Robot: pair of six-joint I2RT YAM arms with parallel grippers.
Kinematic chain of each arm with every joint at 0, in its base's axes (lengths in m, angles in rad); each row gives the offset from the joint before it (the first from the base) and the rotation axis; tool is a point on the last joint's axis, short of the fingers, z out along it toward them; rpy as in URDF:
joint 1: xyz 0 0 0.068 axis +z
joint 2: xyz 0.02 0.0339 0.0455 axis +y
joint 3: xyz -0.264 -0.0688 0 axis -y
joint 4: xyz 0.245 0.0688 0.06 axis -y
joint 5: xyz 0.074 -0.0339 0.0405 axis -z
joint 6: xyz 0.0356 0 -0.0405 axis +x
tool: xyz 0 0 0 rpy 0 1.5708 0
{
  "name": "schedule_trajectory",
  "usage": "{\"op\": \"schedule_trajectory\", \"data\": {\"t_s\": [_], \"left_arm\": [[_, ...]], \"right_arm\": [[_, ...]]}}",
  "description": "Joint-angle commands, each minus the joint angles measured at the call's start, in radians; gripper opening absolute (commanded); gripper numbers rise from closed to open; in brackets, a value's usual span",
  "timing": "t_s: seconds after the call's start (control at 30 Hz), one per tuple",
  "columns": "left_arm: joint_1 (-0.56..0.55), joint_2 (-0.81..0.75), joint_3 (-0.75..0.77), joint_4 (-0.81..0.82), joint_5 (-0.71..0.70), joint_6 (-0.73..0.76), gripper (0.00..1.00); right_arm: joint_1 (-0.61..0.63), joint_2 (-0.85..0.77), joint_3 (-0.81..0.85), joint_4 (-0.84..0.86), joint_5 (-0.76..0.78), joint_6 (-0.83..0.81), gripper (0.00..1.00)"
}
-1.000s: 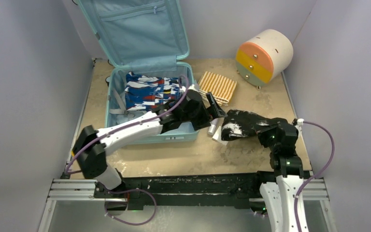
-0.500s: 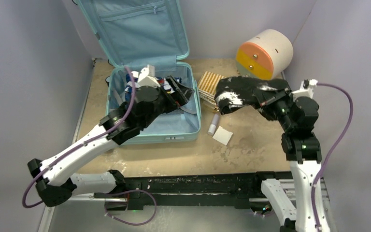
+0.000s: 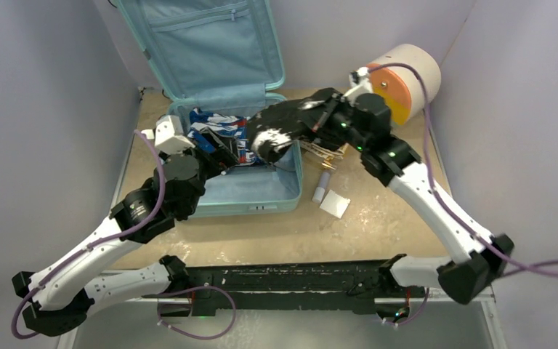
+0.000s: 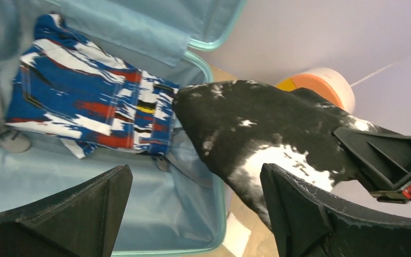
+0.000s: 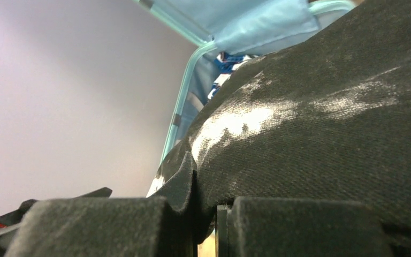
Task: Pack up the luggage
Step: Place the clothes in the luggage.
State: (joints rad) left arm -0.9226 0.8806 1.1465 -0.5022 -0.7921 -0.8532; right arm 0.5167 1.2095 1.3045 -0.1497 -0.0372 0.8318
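Top external view: one luggage (image 3: 247, 198) case lies open at the far left of the worktop (image 3: 298, 233), its base flat and its lid standing upright against the far wall. One folded garment in blue, white and red (image 3: 218, 123) lies in the far part of the base.

Two arms reach toward the case. The left pincer (image 4: 193, 176) hovers over the base with its fingers spread wide and nothing between them. The right pincer (image 5: 206, 225) is pressed together on one black garment with white blotches (image 3: 280, 127). It holds that cloth in the air over the right rim of the case, with the free end hanging toward the inside, just right of the patterned garment. Whether the two garments touch cannot be told.

Right of the case, on the worktop, lie one small pale tube (image 3: 322, 187) and one white square card (image 3: 334, 204), close together. One tan striped cloth (image 3: 320, 150) shows partly beneath the right arm. One round drawer unit (image 3: 414, 69) sits at the far right corner.
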Motion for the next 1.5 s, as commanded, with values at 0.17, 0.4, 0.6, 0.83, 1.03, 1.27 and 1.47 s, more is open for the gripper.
{"op": "schedule_trajectory", "data": {"t_s": [0.17, 0.4, 0.6, 0.83, 1.03, 1.27, 1.47], "left_arm": [[0.005, -0.111, -0.031, -0.029, -0.191, 0.099, 0.96], [0.005, -0.126, -0.052, 0.013, -0.269, 0.181, 0.96], [0.005, -0.137, -0.135, 0.023, -0.3, 0.144, 0.96], [0.005, -0.121, -0.204, -0.044, -0.302, 0.028, 0.96], [0.007, -0.115, -0.232, -0.107, -0.293, -0.071, 0.96], [0.007, -0.136, -0.229, -0.164, -0.282, -0.124, 0.96], [0.007, -0.174, -0.201, -0.194, -0.299, -0.122, 0.96]], "right_arm": [[0.112, 0.295, 0.329, 0.379, 0.138, -0.063, 0.0], [0.159, 0.622, 0.718, 0.379, 0.101, -0.103, 0.0], [0.2, 0.688, 0.565, 0.512, 0.118, -0.052, 0.0], [0.245, 0.733, 0.288, 0.625, 0.163, 0.053, 0.0], [0.288, 0.773, 0.202, 0.656, 0.192, 0.127, 0.0], [0.305, 0.795, 0.22, 0.68, 0.228, 0.196, 0.0], [0.3, 0.81, 0.425, 0.614, 0.272, 0.149, 0.0]]}}
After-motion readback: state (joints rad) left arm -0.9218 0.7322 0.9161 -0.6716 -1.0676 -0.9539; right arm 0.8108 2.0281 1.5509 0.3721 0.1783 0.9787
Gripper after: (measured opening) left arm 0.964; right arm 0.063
